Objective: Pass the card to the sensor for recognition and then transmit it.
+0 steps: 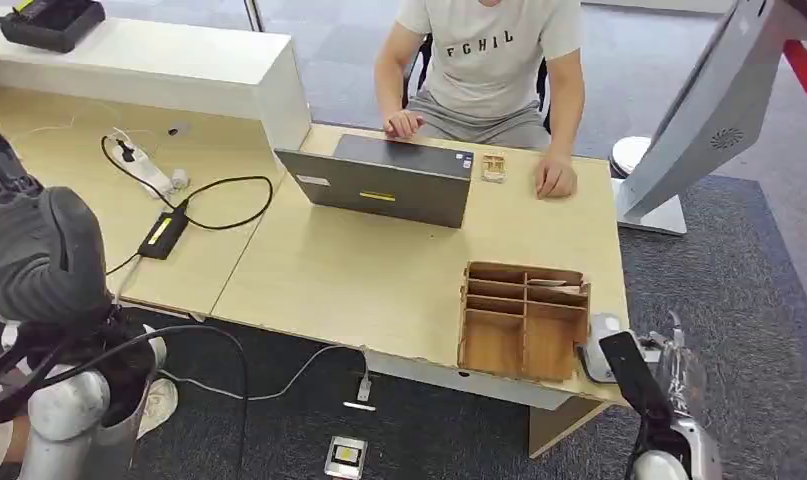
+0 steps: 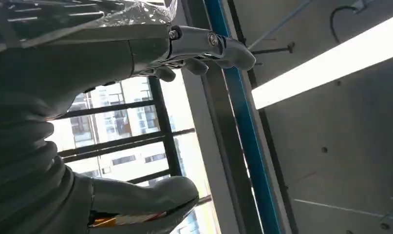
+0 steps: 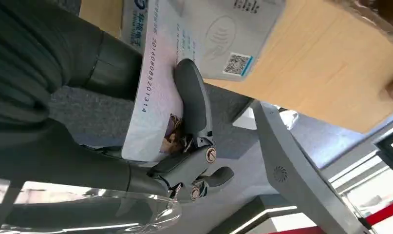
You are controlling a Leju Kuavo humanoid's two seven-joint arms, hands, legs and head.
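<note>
**Card held at the reader, desk corner**

Item: pale white-and-blue plastic card [image 3: 153, 92], printed with a row of dark digits along one long edge and a small photo patch near one end. In my right wrist view it lies across my right hand [image 3: 184, 141], pinned by my thick grey thumb [image 3: 192, 100]. One end reaches over the flat grey-white card reader pad [image 3: 218, 34], which bears a contactless wave symbol and a small QR sticker and sits on the pale wooden desk [image 1: 379, 280]. Whether card and pad touch, I cannot tell.

Right hand: in the head view it sits at the desk's near right corner [image 1: 644, 385], beside the pad [image 1: 599, 350], clutching the card.

Left hand [image 2: 194, 53]: raised, camera facing ceiling and windows; fingers open and nearly straight, apart from the thumb, nothing in them.

Container: brown wooden organiser box with open compartments [image 1: 524, 320], just beside the pad; one far compartment holds a pale flat item, too small to identify.

Also on the desk: grey laptop [image 1: 389, 180], with a seated person in a light T-shirt [image 1: 489, 60] behind it.
</note>
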